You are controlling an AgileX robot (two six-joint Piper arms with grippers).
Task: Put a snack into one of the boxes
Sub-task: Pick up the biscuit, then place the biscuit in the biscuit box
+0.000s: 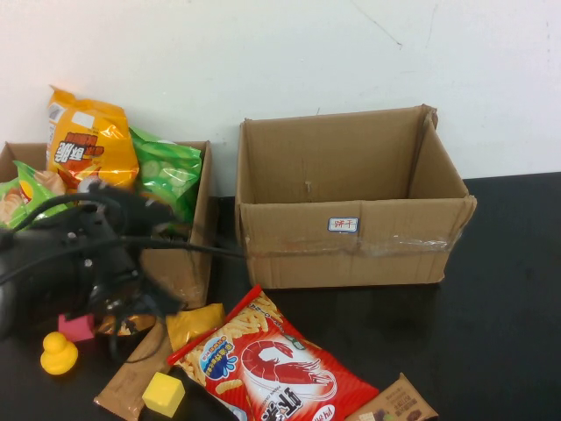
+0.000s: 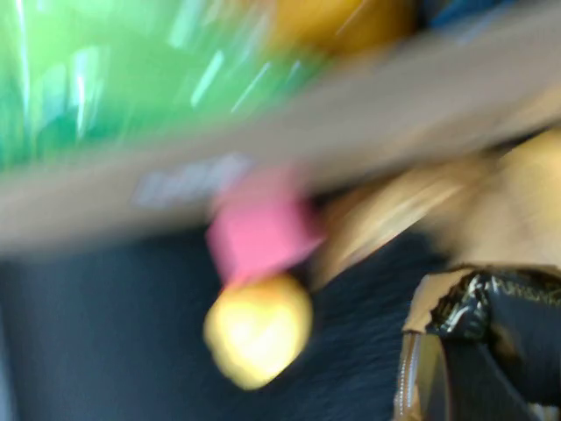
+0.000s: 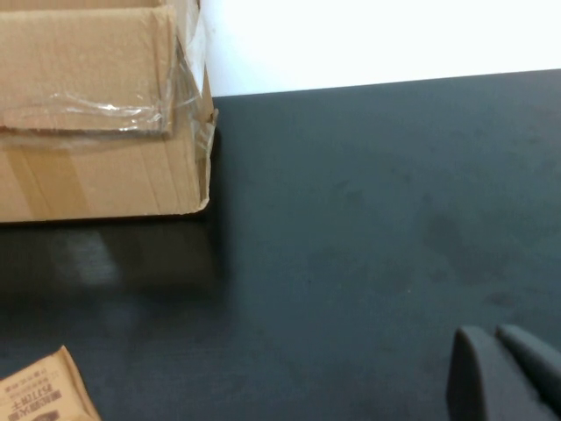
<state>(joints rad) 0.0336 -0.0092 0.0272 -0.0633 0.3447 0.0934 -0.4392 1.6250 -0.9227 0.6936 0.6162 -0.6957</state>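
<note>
My left gripper (image 1: pixel 131 317) hangs low in front of the smaller left box (image 1: pixel 200 254), blurred by motion. In the left wrist view its dark fingers (image 2: pixel 491 351) are shut on a tan, crinkle-edged snack packet (image 2: pixel 421 307). The left box holds an orange chip bag (image 1: pixel 88 140) and green bags (image 1: pixel 166 171). The large empty box (image 1: pixel 351 246) stands at the middle. A red shrimp snack bag (image 1: pixel 272 364), a yellow packet (image 1: pixel 195 323) and a brown packet (image 1: pixel 127 386) lie in front. My right gripper (image 3: pixel 504 368) is shut and empty above the bare table, out of the high view.
A yellow duck (image 1: pixel 59 353), a pink block (image 1: pixel 77 327) and a yellow cube (image 1: pixel 163 394) lie at the front left. Another brown packet (image 1: pixel 394 405) lies at the front edge; it also shows in the right wrist view (image 3: pixel 44 395). The dark table (image 1: pixel 500 333) stretches to the right.
</note>
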